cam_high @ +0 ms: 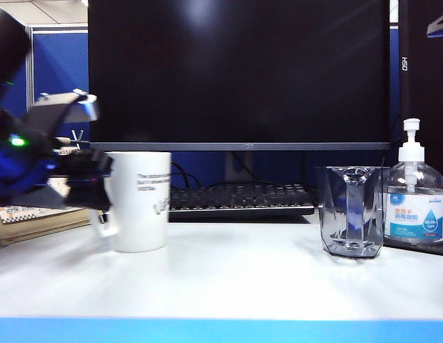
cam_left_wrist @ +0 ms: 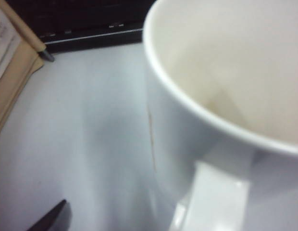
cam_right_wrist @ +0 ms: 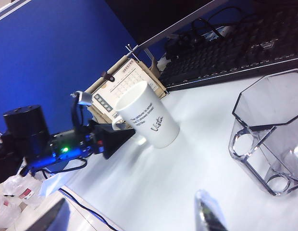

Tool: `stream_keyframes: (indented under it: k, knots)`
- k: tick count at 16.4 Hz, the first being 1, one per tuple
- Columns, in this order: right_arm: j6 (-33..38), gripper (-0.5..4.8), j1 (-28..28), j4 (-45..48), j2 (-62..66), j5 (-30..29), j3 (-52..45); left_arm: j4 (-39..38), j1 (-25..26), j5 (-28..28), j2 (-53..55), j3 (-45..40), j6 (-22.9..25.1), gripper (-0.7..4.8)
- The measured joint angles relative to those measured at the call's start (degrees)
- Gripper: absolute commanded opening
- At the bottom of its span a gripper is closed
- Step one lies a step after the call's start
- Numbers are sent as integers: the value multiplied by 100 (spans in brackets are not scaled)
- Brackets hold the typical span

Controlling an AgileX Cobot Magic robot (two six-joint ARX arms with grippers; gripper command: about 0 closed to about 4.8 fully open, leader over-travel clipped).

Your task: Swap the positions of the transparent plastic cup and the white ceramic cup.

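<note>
The white ceramic cup [cam_high: 139, 200] stands upright on the left of the table, its handle [cam_high: 106, 227] turned toward my left gripper [cam_high: 93, 191]. That gripper is open and level, right up against the handle side. In the left wrist view the cup's rim [cam_left_wrist: 187, 103] and handle [cam_left_wrist: 216, 199] fill the right part of the frame, and only one dark fingertip [cam_left_wrist: 49, 220] shows. The transparent plastic cup [cam_high: 352, 211] stands on the right. My right gripper [cam_right_wrist: 134, 216] hangs open and empty, well above the table, looking down on both the white ceramic cup [cam_right_wrist: 149, 120] and the transparent plastic cup [cam_right_wrist: 269, 130].
A black keyboard [cam_high: 239, 199] and a large monitor [cam_high: 239, 71] stand behind the cups. A pump sanitizer bottle [cam_high: 416, 200] is just right of the transparent cup. A desk calendar [cam_high: 36, 218] lies at the far left, behind my left arm.
</note>
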Motion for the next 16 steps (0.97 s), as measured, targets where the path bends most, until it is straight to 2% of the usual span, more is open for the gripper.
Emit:
stream_keyframes:
  k: [3, 4, 5, 10, 11, 13, 16]
  knots:
    - [-70, 327, 0, -195, 2, 2, -74, 28, 0, 0, 332, 332, 0, 334]
    - [-94, 329, 0, -216, 2, 9, -160, 37, 2, 0, 367, 374, 0, 324]
    - [-107, 329, 0, -227, 4, 33, -273, 70, 2, 0, 389, 374, 0, 270]
    - [-149, 339, 2, -9, 37, 321, -605, 70, 4, 2, 417, 374, 63, 263]
    - [-155, 339, 2, 2, 42, 463, -610, 70, 0, 2, 420, 374, 63, 251]
    - [-157, 338, 2, 26, 42, 503, -614, 72, 2, 2, 422, 374, 63, 190]
    - [-162, 338, 2, 133, 42, 704, -636, 83, 2, 4, 426, 374, 66, 180]
